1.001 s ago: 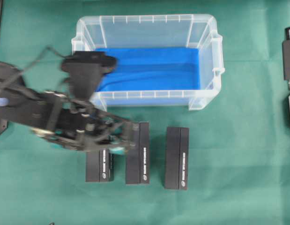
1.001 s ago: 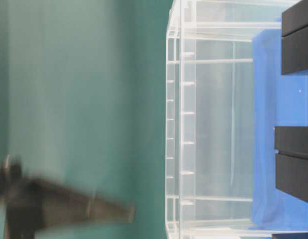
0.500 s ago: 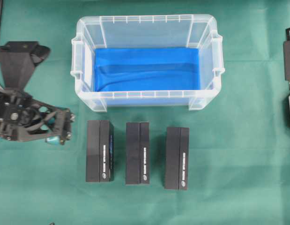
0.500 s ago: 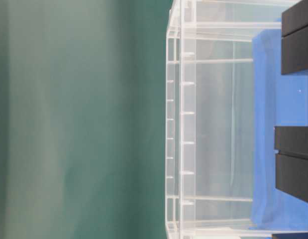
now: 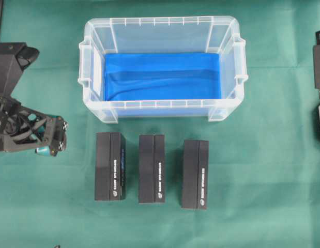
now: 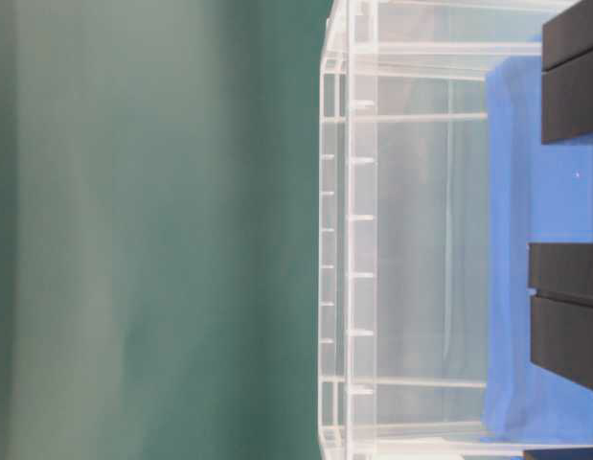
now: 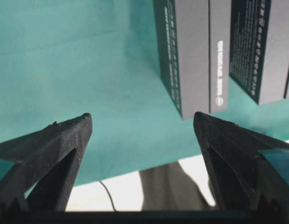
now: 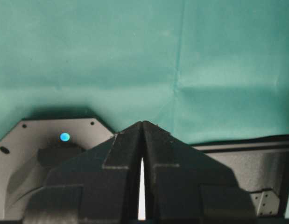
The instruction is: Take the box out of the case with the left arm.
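The green table cloth [image 5: 273, 196] carries one clear case [image 5: 162, 28], its blue lining bare — no box inside. Three black boxes [image 5: 152, 168] stand in a row just in front of it, so the removal looks done. The left gripper [image 7: 142, 123] gapes empty at the left; the right gripper [image 8: 142, 128] is pressed together.

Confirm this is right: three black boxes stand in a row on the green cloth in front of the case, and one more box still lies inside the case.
Not right. The overhead view shows the case holds only its blue lining; no box lies inside. The three black boxes do stand in a row on the green cloth in front of it.
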